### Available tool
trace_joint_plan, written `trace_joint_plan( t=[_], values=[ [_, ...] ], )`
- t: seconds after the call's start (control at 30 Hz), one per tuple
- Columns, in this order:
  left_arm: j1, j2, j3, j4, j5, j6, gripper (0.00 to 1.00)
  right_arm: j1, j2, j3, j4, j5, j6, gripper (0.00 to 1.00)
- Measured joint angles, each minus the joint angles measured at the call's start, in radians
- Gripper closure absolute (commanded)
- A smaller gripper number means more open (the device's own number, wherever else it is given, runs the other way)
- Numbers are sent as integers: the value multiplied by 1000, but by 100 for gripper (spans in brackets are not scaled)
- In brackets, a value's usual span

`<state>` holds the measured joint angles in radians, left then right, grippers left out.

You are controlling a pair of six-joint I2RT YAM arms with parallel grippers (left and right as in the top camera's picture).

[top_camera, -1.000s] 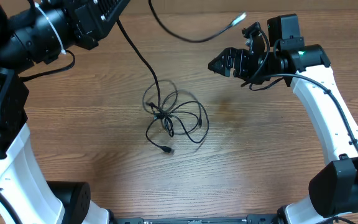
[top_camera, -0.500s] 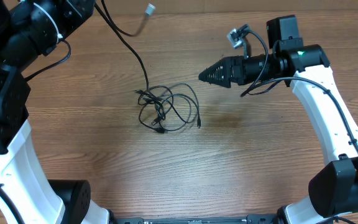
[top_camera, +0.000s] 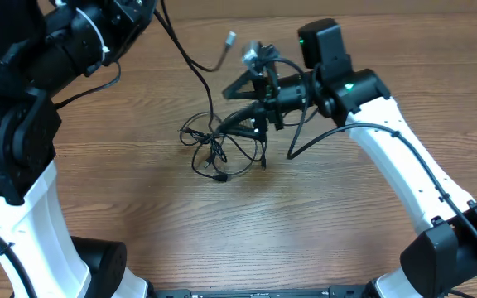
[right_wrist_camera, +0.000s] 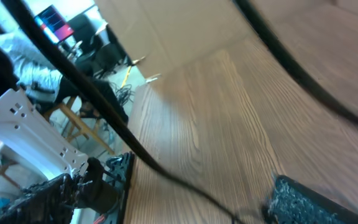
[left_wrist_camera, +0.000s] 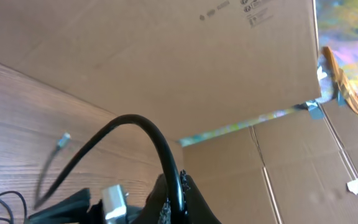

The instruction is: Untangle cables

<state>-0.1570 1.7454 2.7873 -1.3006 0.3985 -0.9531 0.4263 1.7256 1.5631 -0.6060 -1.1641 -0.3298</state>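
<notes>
The cables (top_camera: 222, 149) lie as a knot of thin black loops on the wooden table (top_camera: 321, 223). One strand (top_camera: 190, 66) rises from the knot to the top left, where my left gripper (left_wrist_camera: 174, 205) is shut on it. In the left wrist view this strand (left_wrist_camera: 129, 119) arcs out from between the fingers, and its silvery tip (top_camera: 230, 39) hangs free. My right gripper (top_camera: 237, 105) is open just right of the knot, one finger above its upper edge and the other low beside it. In the right wrist view a strand (right_wrist_camera: 110, 121) crosses the gap between the fingers (right_wrist_camera: 316, 202).
Cardboard boxes (left_wrist_camera: 166, 56) stand behind the table's far edge. My left arm (top_camera: 23, 157) fills the left side and my right arm (top_camera: 404, 157) reaches across from the right. Chairs and a person (right_wrist_camera: 17, 56) are beyond the table.
My right gripper has swung left and down from the right side to the knot, staying open. The knot has shifted slightly left. The held strand's silvery tip has swung about.
</notes>
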Motion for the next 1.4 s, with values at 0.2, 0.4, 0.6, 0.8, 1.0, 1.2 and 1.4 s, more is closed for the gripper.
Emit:
trace_joint_plan(
  t=[0.2, 0.4, 0.6, 0.8, 1.0, 1.2, 1.4],
  values=[
    [0, 2, 0, -10, -21, -20, 96, 76, 0, 0, 74, 39, 13, 11],
    [0, 9, 0, -35, -26, -20, 96, 117, 0, 0, 119, 174, 129, 96],
    [0, 23, 0, -105, -84, 15, 88, 96, 0, 0, 119, 293, 280, 96],
    [0, 34, 0, -219, -188, 96, 51, 24, -21, 29, 124, 389, 390, 96],
    [0, 75, 0, -337, -237, 172, 23, -32, -96, 117, 285, 436, 554, 96],
    [0, 134, 0, -386, -218, 248, 16, -68, -206, 167, 549, 444, 780, 96],
    [-1, 182, -6, -386, -77, 395, 15, -68, -244, 178, 840, 439, 1015, 96]
  ],
)
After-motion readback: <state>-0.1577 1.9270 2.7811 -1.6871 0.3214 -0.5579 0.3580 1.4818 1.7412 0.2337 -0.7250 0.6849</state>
